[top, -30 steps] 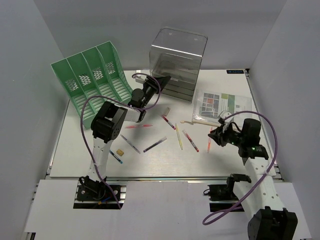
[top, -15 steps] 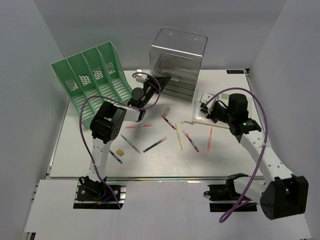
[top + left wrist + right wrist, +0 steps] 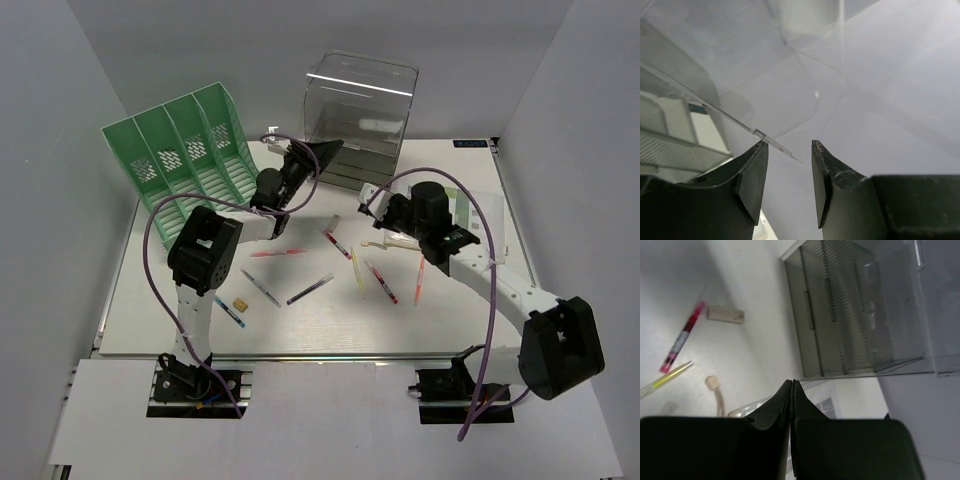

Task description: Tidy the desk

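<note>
The desk (image 3: pixel 150 320) is a white tabletop strewn with several pens, among them a pink pen (image 3: pixel 277 253), a yellow one (image 3: pixel 357 272) and a red one (image 3: pixel 381 282). My left gripper (image 3: pixel 330 150) is raised at the lower left corner of the clear drawer box (image 3: pixel 360 110). In the left wrist view its jaws (image 3: pixel 788 150) stand apart, and a clear plastic edge (image 3: pixel 775 142) touches the left fingertip. My right gripper (image 3: pixel 383 205) hovers near the box's front, shut on nothing (image 3: pixel 791 385). The pink-red pen (image 3: pixel 682 337) and a beige piece (image 3: pixel 725 315) lie ahead of it.
A green slotted file rack (image 3: pixel 185 160) leans at the back left. A printed sheet (image 3: pixel 470 205) lies at the right, partly under my right arm. A small yellow block (image 3: pixel 240 302) and a blue pen (image 3: pixel 230 312) sit near the left arm. The metal rail (image 3: pixel 300 355) lines the front edge.
My right arm swung from the right side towards the drawer box's front, and its gripper closed. The left gripper and the clear box shifted slightly upward.
</note>
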